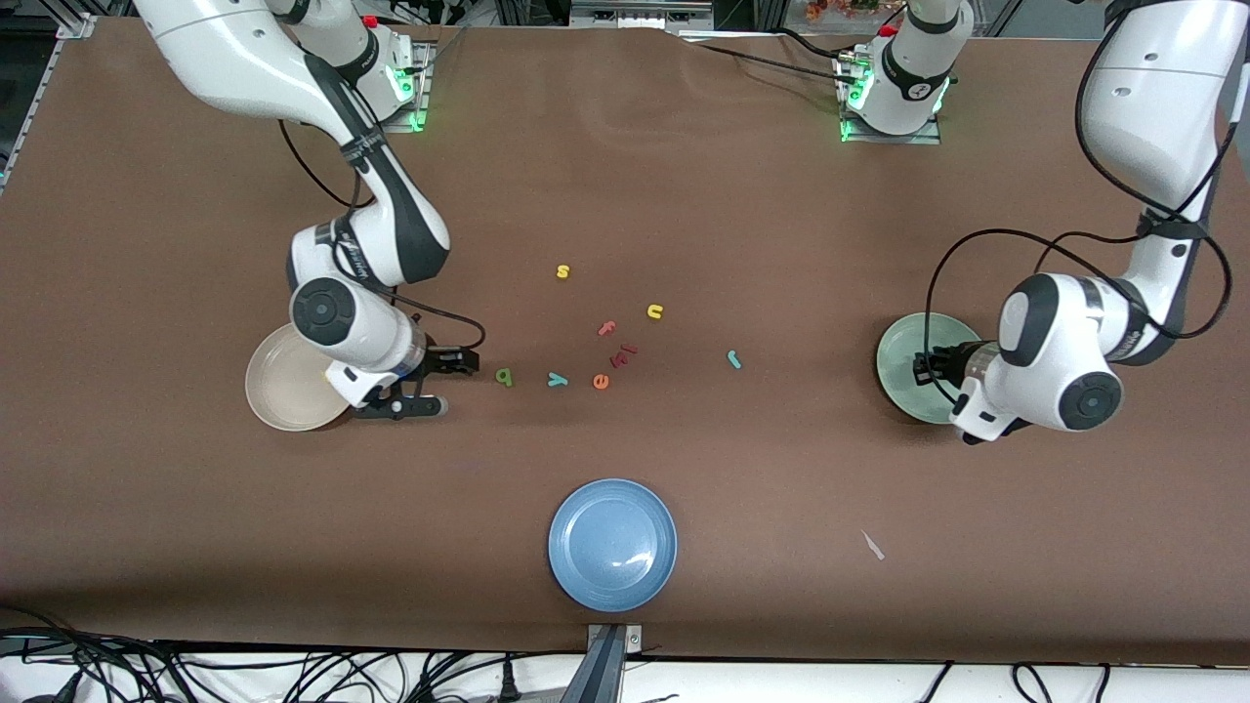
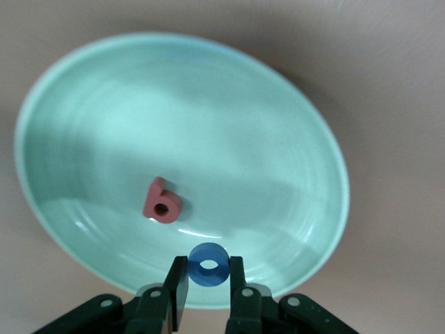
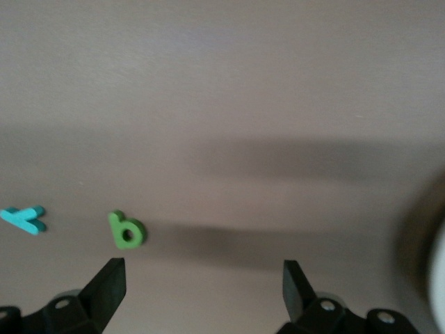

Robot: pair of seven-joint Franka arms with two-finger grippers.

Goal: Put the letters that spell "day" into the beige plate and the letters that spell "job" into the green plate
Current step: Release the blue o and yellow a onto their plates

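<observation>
My worry first: my left tool (image 2: 208, 278) is clamped on the small blue foam ring o (image 2: 208, 264) over the round pale mint-green plate (image 1: 903, 351), near its rim. If I release it here, I judge the light foam could bounce or roll out onto the brown counter (image 1: 684, 195). The pink-red foam b (image 2: 162, 202) already lies in that plate; a drop onto it could knock it about.

My right tool (image 3: 201, 278) hangs with its fingers spread wide and empty, low over the counter just beside the round cream-beige plate (image 1: 278, 386). The tiny green foam b (image 1: 504, 376) lies ahead of it, off toward one finger, not between them, so closing from here would likely miss or flick it toward the teal foam y (image 1: 557, 379) beside it.

The teal hook-shaped j (image 1: 733, 359) lies apart on the counter, toward the green plate. I cannot spot the yellow d.
</observation>
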